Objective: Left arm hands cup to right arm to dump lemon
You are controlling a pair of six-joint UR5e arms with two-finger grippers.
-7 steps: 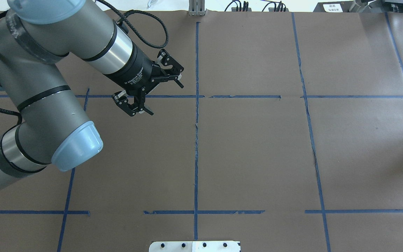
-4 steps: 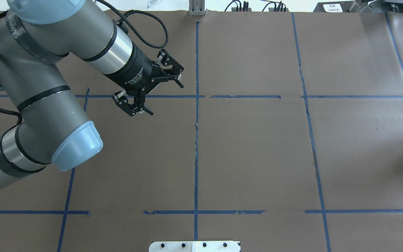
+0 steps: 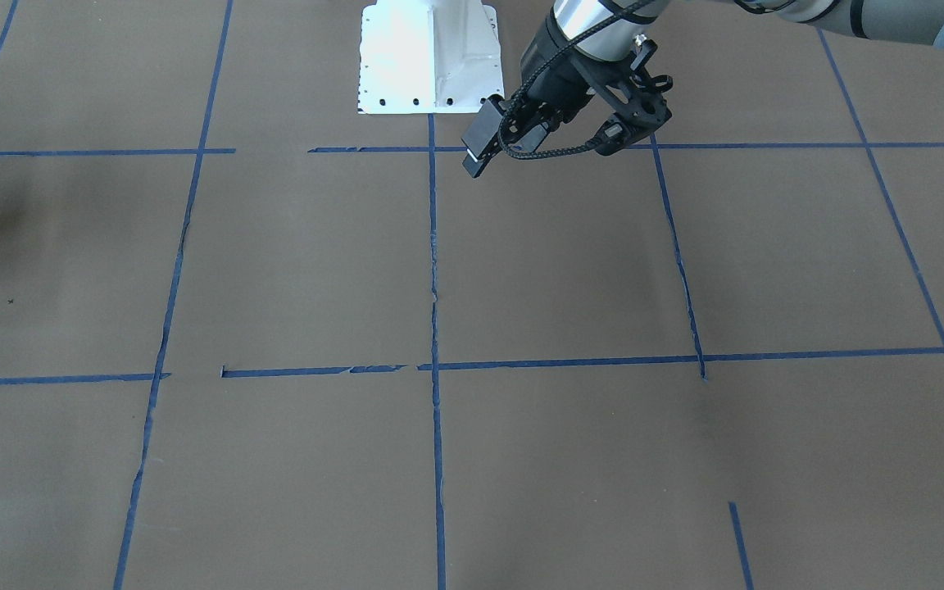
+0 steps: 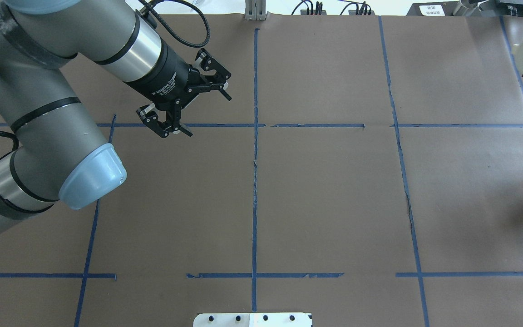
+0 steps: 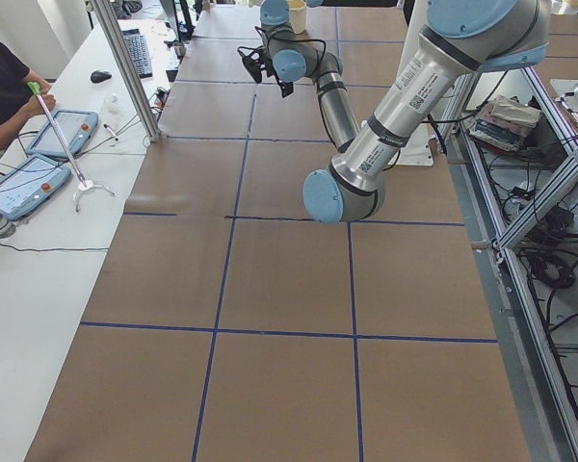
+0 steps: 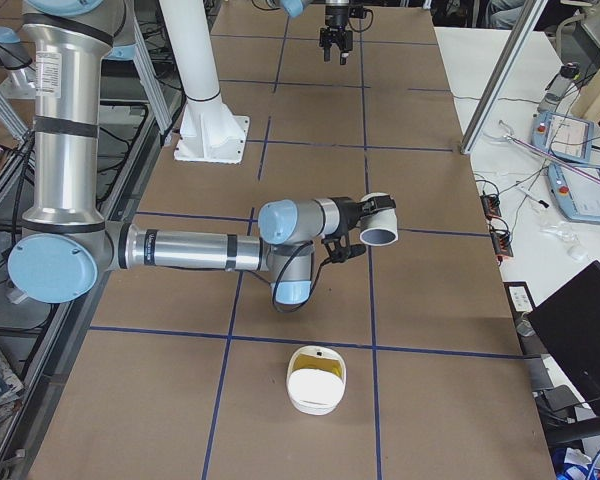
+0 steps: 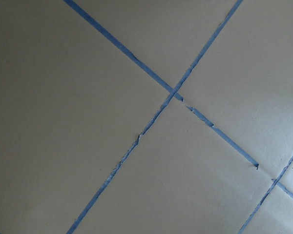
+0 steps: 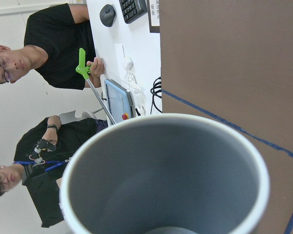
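We are seeing the cup (image 6: 379,212), a smooth white cylinder w/ matt grey inside, hanging over the brown paper counter (image 4: 325,195) near its right end. It is lying sideways, long axis approx. level, mouth turning to the robot's right. The right arm (image 6: 190,250) jaws are clamping it. The left arm (image 4: 39,113) jaws are standing wide apart, holding nothing.

White cup (image 6: 380,222) held sideways in right pincer (image 6: 360,222)

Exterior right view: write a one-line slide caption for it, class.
Right arm holds the white cup tipped sideways over the table, a white tub standing nearer the camera.
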